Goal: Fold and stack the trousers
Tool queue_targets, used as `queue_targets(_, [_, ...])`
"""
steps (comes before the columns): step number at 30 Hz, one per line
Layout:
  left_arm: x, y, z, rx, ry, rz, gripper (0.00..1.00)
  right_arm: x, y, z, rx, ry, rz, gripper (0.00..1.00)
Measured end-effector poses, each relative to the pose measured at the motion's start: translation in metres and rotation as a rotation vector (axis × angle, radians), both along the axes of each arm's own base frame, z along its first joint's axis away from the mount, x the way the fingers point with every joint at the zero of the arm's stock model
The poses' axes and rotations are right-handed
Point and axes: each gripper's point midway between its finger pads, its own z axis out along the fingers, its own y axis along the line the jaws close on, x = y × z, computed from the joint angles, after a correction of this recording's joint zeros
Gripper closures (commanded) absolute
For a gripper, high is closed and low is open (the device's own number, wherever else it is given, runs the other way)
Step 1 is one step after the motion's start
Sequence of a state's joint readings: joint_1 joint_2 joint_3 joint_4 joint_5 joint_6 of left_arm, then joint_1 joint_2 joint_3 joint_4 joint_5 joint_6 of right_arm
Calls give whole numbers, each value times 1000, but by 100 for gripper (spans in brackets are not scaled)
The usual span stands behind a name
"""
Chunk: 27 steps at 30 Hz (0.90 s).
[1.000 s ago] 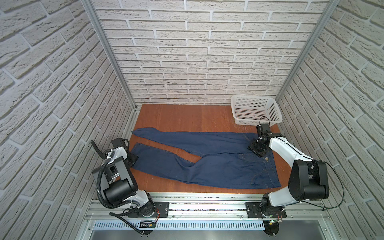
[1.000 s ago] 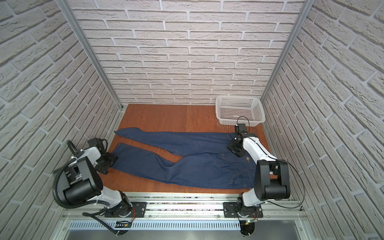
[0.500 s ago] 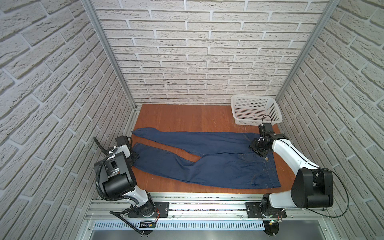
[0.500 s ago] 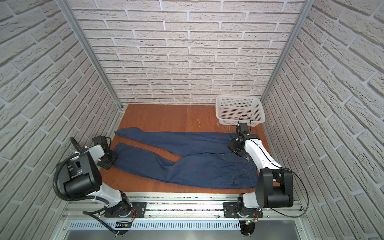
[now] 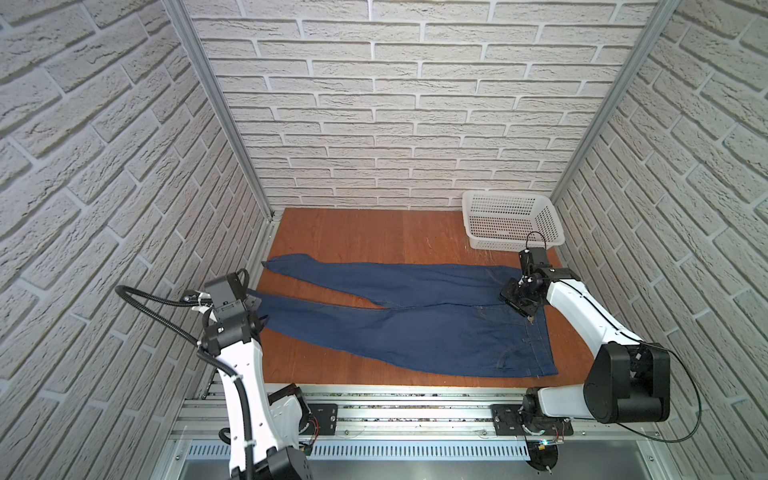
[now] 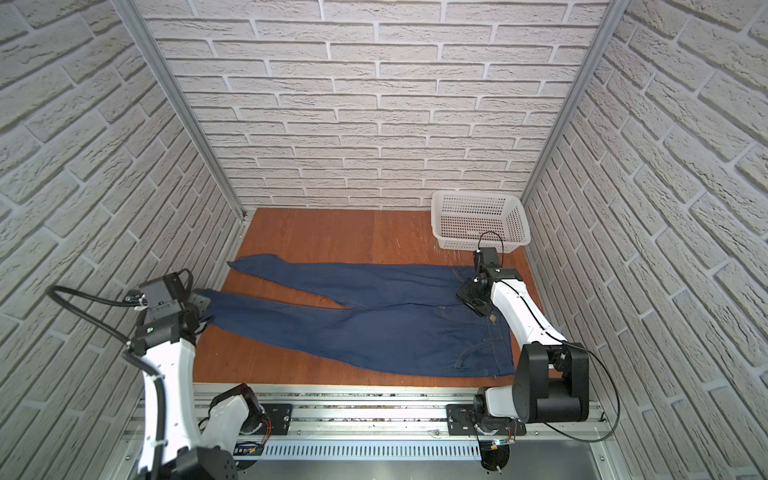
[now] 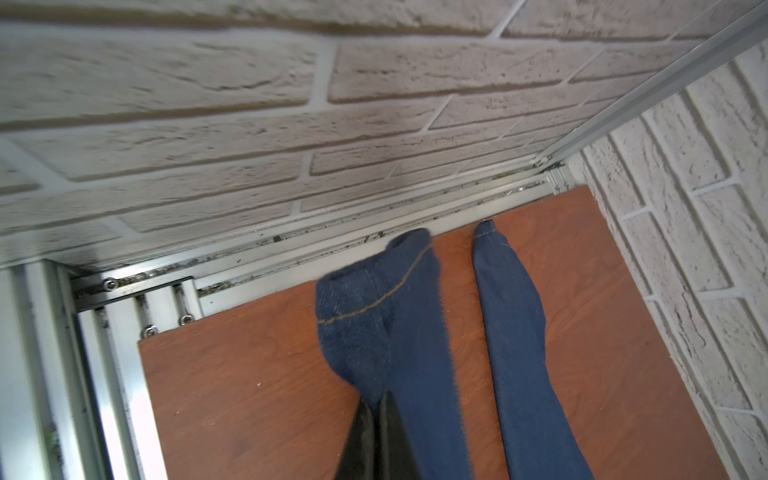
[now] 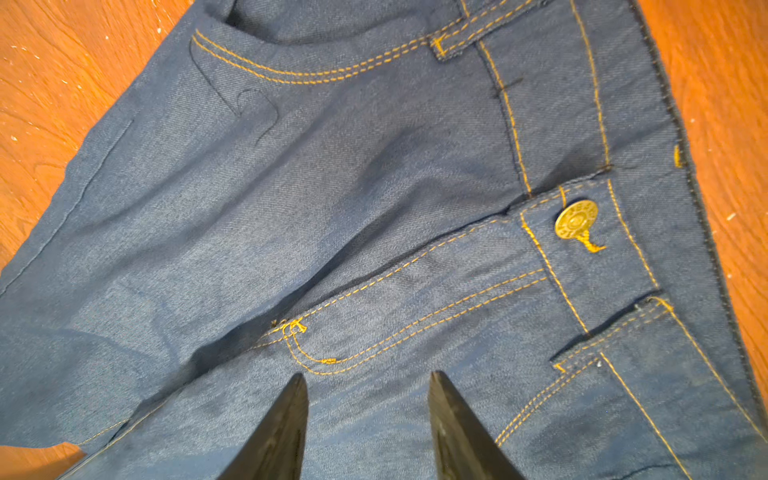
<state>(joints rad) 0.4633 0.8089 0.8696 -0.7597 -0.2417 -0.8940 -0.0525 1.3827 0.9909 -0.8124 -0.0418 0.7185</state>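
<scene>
Two arms stand on the metal rail (image 5: 415,413) at the front, along the edge of the wooden table (image 5: 353,232) farthest from the white basket (image 5: 498,245). The trousers (image 5: 415,328) lie flat and unfolded across the table on the rail side of the basket. Their waistband is at the basket's end and both legs stretch away from it toward the opposite wall.

The leg farther from the basket ends in the left gripper (image 7: 380,409), well apart from the basket. Its black fingers (image 7: 361,436) are pressed together on the hem, which stands lifted off the wood and looks slightly blurred in the left wrist view. The other leg's hem lies flat just beside it.

The right gripper (image 8: 368,380) hangs over the trousers' fly, near the basket. Its jaws stand apart and grip nothing. Whether the tips touch the denim cannot be told. The metal waist button (image 8: 575,220) shows close beside them.

The basket sits in the far corner, just beyond the waistband and not touching it.
</scene>
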Motion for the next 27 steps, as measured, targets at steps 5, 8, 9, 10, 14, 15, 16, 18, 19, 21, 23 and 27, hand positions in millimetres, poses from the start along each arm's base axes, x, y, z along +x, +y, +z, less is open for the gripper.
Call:
queue_targets(5, [-27, -9, -43, -55, 125, 29, 100, 0, 0, -1, 0, 3, -2, 50])
queue_targets(8, [-40, -14, -70, -102, 207, 43, 100, 0, 0, -2, 0, 7, -5, 50])
queue_targets(9, [-43, -14, -73, -108, 219, 48, 100, -1, -1, -2, -1, 9, -8, 50])
queue_targets(10, [-46, -14, -74, -112, 224, 56, 98, -2, -2, -4, -3, 13, -11, 50])
queue_targets(14, [-52, -10, -70, -103, 213, 87, 51, -16, -7, -18, -14, 61, -32, 50])
queue_targets(15, [-52, -8, -68, -100, 213, 92, 49, -21, -8, -21, -15, 77, -37, 50])
queue_targets(16, [-53, -7, -65, -97, 210, 94, 47, -25, -8, -24, -16, 91, -43, 50])
queue_targets(18, [-50, -5, -58, -90, 204, 90, 44, -32, -9, -27, -18, 105, -56, 50])
queue_targets(19, [-47, -5, -56, -93, 207, 81, 43, -34, -10, -27, -19, 105, -59, 50])
queue_targets(21, [-40, -5, -54, -106, 215, 55, 43, -37, -9, -26, -18, 102, -64, 50])
queue_targets(23, [-29, -7, -59, -135, 237, 9, 43, -40, -9, -27, -16, 103, -67, 50])
queue_targets(27, [-5, -25, -85, -208, 320, -116, 44, -48, -6, -33, -3, 126, -67, 51])
